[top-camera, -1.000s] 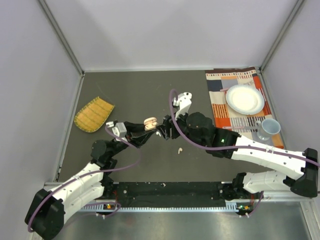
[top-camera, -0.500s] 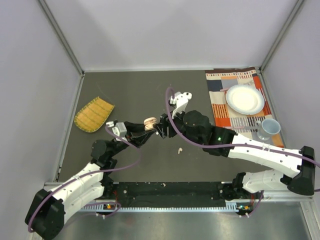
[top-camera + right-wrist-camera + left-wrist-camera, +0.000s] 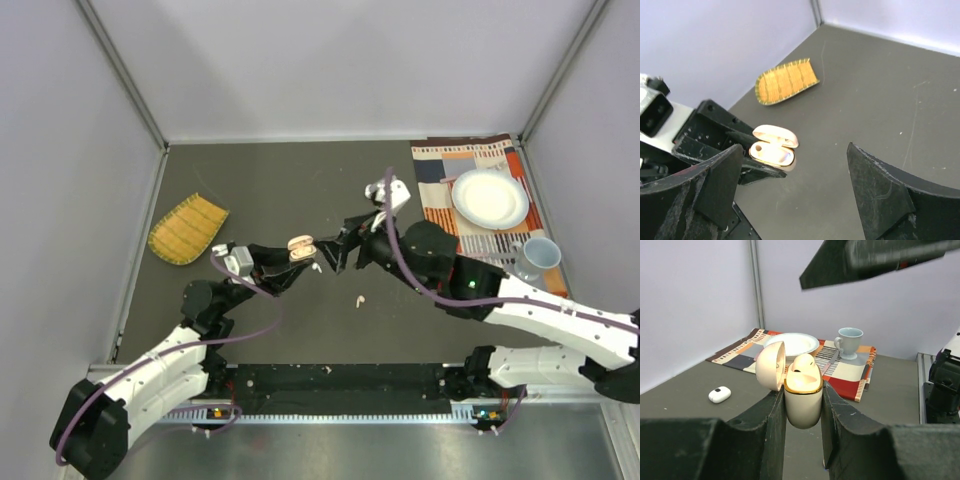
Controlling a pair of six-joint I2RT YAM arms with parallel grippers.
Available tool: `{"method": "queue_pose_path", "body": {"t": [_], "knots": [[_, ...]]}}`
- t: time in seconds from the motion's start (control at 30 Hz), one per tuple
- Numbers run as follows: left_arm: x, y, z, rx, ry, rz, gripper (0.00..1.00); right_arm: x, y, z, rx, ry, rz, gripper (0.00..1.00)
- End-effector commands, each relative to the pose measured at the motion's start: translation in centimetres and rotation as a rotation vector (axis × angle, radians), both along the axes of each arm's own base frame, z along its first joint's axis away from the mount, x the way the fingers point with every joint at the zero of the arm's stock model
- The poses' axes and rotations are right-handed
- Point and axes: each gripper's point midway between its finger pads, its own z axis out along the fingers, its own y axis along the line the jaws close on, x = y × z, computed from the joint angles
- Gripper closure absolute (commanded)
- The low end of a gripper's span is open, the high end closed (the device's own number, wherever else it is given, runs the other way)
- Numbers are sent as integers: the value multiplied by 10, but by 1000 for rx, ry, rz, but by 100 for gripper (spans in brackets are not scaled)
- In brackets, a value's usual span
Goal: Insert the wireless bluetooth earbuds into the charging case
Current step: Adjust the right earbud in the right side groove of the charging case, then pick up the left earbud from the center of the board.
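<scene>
My left claw (image 3: 803, 392) clenches the open charging case (image 3: 802, 407), one peach earbud (image 3: 805, 365) seated; right claw (image 3: 795, 146) released, empty; a loose earbud (image 3: 357, 299) lies on the tabletop (image 3: 280, 190)

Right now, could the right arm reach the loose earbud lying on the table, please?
Probably yes: the right gripper is open and empty, and the earbud lies uncovered on the table close beside it.

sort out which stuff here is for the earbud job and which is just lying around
For the job:
- peach-pink oval plastic charging case, lid open
- peach-pink earbud seated in it
- tiny pale stemmed earbud lying loose

Lying about:
- yellow woven tray
- striped cloth placemat
- round white plate
- pale blue cup
</scene>
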Motion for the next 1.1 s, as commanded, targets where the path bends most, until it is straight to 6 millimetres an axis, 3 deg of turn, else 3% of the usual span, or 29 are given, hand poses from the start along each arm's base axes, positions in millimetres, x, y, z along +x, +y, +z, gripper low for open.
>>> {"method": "queue_pose_path", "body": {"t": [0.0, 0.03, 0.1, 0.13, 0.17, 0.3, 0.4, 0.53, 0.73, 0.9, 1.07], "knots": [[-4, 4, 18, -29, -82, 15, 100, 18, -38, 30, 117, 29, -207, 15], [-3, 4, 18, -31, -79, 23, 100, 29, -58, 12, 64, 73, -328, 18], [-2, 6, 19, -33, -90, 34, 100, 39, -79, -4, 111, 212, -456, 17], [-2, 7, 20, -35, -94, 41, 100, 37, -83, -25, 73, 291, -448, 19], [-1, 8, 20, -35, -92, 48, 100, 53, -97, -37, 87, 347, -495, 19], [-2, 11, 22, -36, -107, 66, 100, 59, -97, -114, 88, 653, -494, 19], [-3, 14, 23, -33, -111, 78, 100, 55, -91, -152, 43, 773, -507, 19], [-4, 16, 22, -34, -109, 84, 100, 48, -83, -190, 26, 918, -551, 20], [-6, 19, 18, -37, -96, 91, 100, 46, -78, -233, -52, 1065, -643, 19], [-3, 22, 17, -34, -93, 121, 100, 46, -65, -250, -142, 1119, -607, 20], [-1, 24, 17, -35, -86, 136, 100, 45, -70, -260, -174, 1127, -675, 22]]}}
